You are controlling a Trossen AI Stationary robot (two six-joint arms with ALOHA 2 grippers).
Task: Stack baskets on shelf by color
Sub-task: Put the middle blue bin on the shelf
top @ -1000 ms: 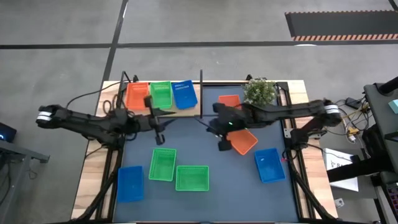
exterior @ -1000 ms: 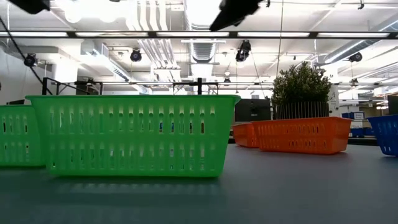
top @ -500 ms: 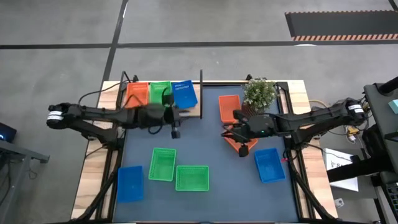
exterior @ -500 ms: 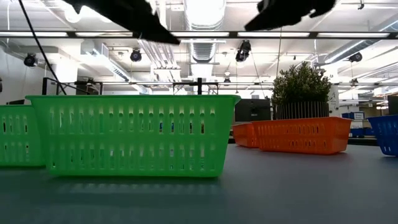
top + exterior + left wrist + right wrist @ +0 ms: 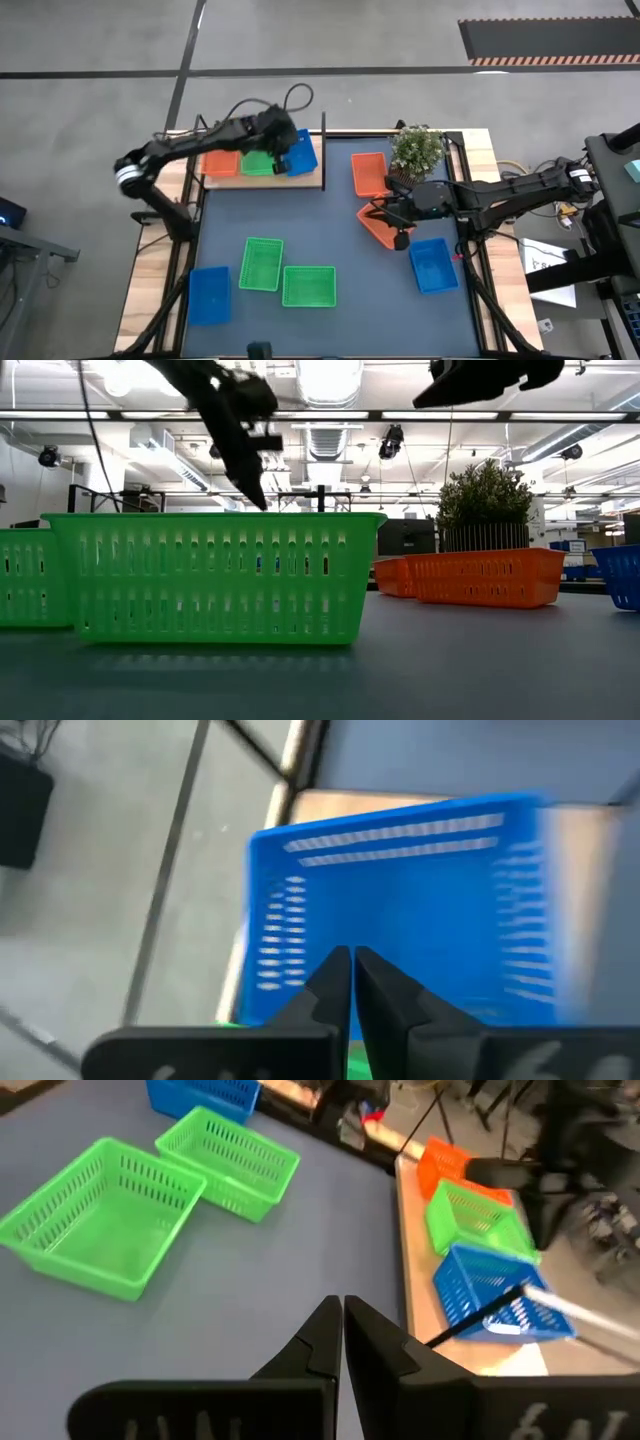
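Just under your left gripper [image 5: 352, 970], fingers pressed together, sits the blue mesh basket [image 5: 300, 152]; your right gripper [image 5: 400, 240] is pinched shut above the orange basket [image 5: 378, 226].

1. Three blue baskets showed: one on the shelf [image 5: 300, 152], one near left on the mat [image 5: 210, 294], one near right [image 5: 433, 264]
2. Three green baskets: one on the shelf [image 5: 257, 162], two on the mat [image 5: 261, 264] [image 5: 308, 286]
3. Three red-orange baskets: one on the shelf [image 5: 220, 162], two at right [image 5: 369, 174] [image 5: 381, 226]
4. One potted plant [image 5: 417, 148]
5. Two arms
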